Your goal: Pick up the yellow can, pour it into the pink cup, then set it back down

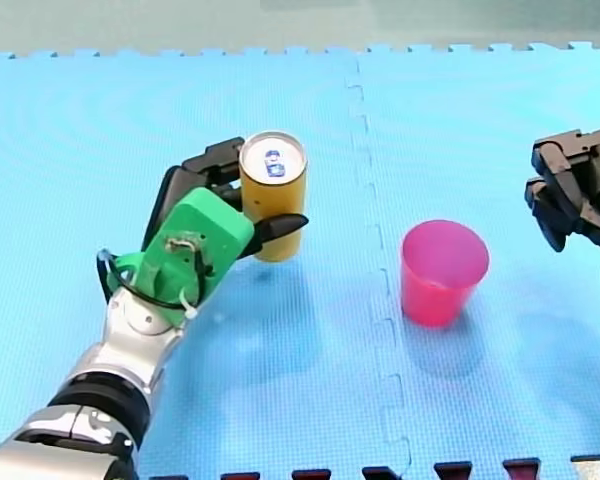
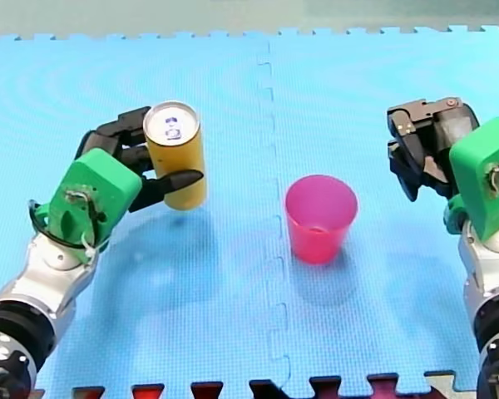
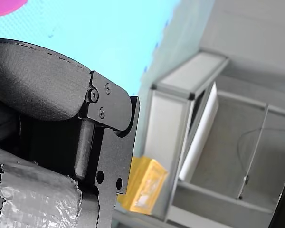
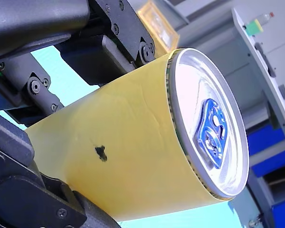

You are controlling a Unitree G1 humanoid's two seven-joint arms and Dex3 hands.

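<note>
The yellow can is held upright, silver top and blue tab facing up, left of centre above the blue mat. My left hand is shut on it, the thumb across its front and the other fingers behind. A shadow lies on the mat just under the can, which looks slightly lifted. The second wrist view shows the can close up between the black fingers. The pink cup stands upright to the right of the can, apart from both hands. My right hand hovers right of the cup and holds nothing.
The blue foam mat has a jigsaw seam running front to back between can and cup. Red and black pieces line its near edge. Past the mat's edge stand a grey metal frame and a yellow box.
</note>
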